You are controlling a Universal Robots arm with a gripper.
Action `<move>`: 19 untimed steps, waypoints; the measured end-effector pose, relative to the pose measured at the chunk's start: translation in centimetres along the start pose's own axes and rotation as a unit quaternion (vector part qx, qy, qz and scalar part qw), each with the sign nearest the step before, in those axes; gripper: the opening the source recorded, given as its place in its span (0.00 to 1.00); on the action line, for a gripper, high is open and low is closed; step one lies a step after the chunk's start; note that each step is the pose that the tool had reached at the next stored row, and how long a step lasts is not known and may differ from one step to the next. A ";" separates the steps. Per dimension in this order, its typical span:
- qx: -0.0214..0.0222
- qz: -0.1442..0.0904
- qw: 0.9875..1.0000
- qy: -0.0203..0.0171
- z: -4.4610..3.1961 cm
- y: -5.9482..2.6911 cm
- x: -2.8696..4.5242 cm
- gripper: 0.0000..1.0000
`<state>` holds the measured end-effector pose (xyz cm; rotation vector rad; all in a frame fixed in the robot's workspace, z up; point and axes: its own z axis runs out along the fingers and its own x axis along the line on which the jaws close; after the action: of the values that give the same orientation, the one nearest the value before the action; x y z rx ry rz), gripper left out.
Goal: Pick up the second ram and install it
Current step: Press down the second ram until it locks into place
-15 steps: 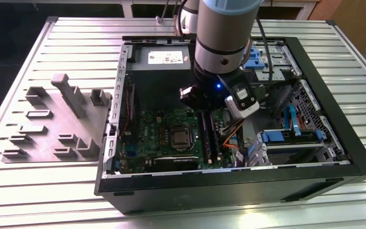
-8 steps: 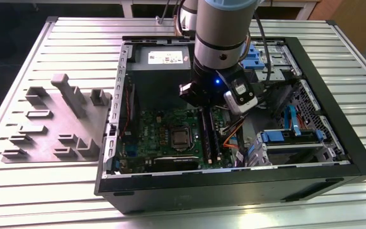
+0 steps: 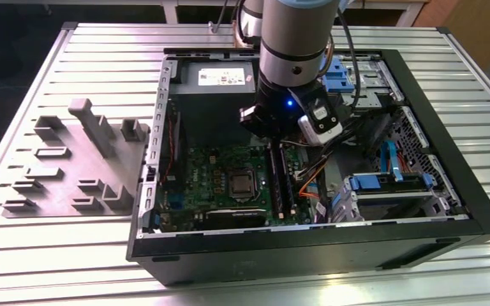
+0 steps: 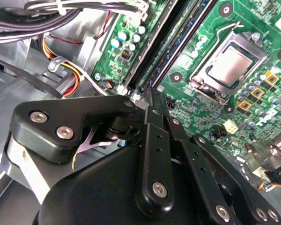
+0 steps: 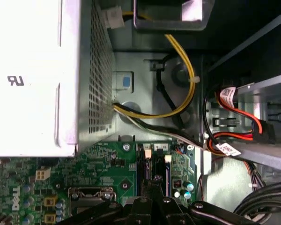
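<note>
In the exterior view, the arm reaches down into the open computer case (image 3: 313,252) on the slatted table (image 3: 49,268). The gripper (image 3: 272,145) is low over the green board (image 3: 219,172), just right of the processor socket (image 3: 242,183). The second ram (image 3: 277,182) looks to be standing on edge in 1 of the long slots, running from near to far, and the gripper is at its far end. The grey fixture (image 3: 74,166) sits on the table just to the left of the case. The grey power-supply box (image 3: 215,80) sits at the far end of the case.

In the second wrist view, the gripper (image 4: 152,96) has its 2 fingers drawn together to a single tip. That tip comes down right at the end of the dark slot lines (image 4: 173,44) beside the socket (image 4: 227,68). I cannot tell whether the tip pinches the stick's edge or only bears on it.

In the first wrist view, the gripper (image 5: 152,187) is just above the slot ends (image 5: 141,171), near the board's far edge and the cable bundle (image 5: 178,110).

My judgement is that pickup and carry are done and the work is at the seating stage. Finishing that would call for a straight downward press, with the stick square in its slot and even force at both ends so the latches catch.
</note>
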<state>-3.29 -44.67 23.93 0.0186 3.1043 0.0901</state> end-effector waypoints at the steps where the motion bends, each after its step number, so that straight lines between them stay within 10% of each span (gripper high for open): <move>1: 0.000 0.000 1.000 0.000 0.00 0.00 0.00 0.10; 19: 0.000 0.000 1.000 0.000 1.44 -0.07 0.05 0.10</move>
<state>-3.29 -44.65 22.49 0.0186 3.1039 0.0901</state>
